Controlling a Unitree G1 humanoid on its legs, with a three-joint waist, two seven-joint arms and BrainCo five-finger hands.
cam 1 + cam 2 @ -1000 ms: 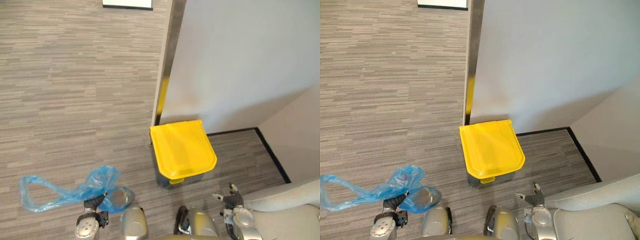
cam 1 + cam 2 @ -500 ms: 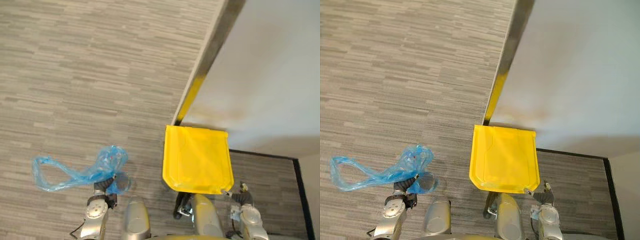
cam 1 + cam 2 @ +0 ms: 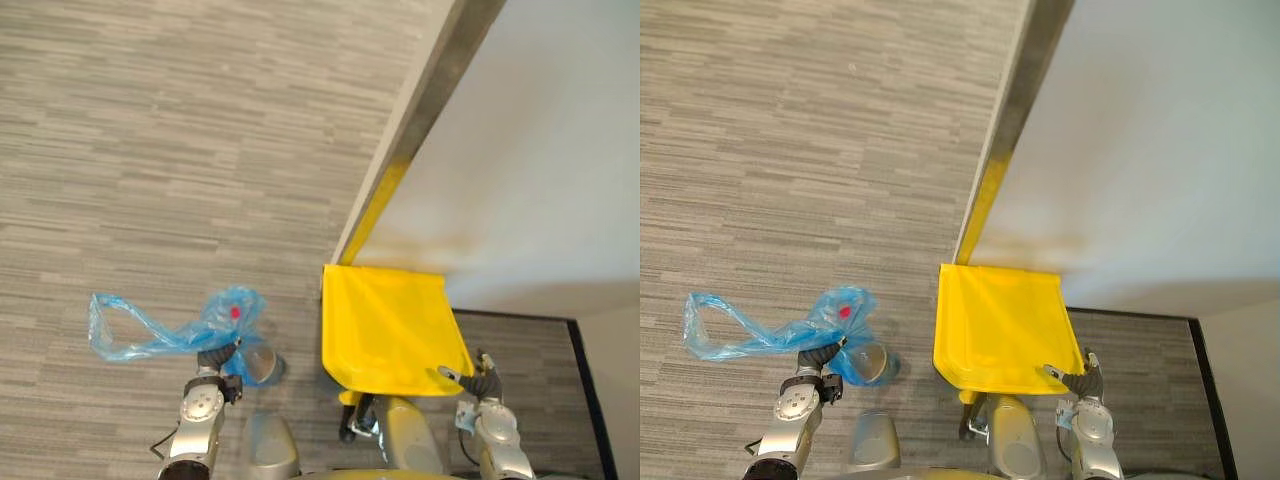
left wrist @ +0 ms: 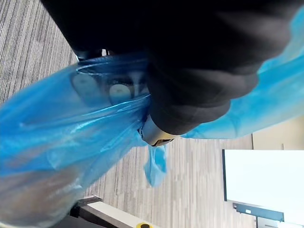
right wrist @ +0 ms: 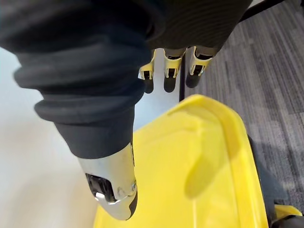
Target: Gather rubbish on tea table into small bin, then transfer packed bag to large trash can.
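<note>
Left of the yellow-lidded trash can [image 3: 388, 325], the blue rubbish bag [image 3: 165, 337] hangs from the left hand [image 3: 214, 359], which is clenched round its gathered neck, with the loose loop trailing away from the can. The lid is down. The right hand [image 3: 481, 381], fingers straight and empty, was well short of the can a second ago and is now at the lid's near corner. Lifting the lid looks next, before the bag goes in.

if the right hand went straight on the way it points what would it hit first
Probably the flat yellow plastic bin lid: the right hand points across its near right corner. Height is unclear; if it clears the lid, the white wall behind comes next.
</note>
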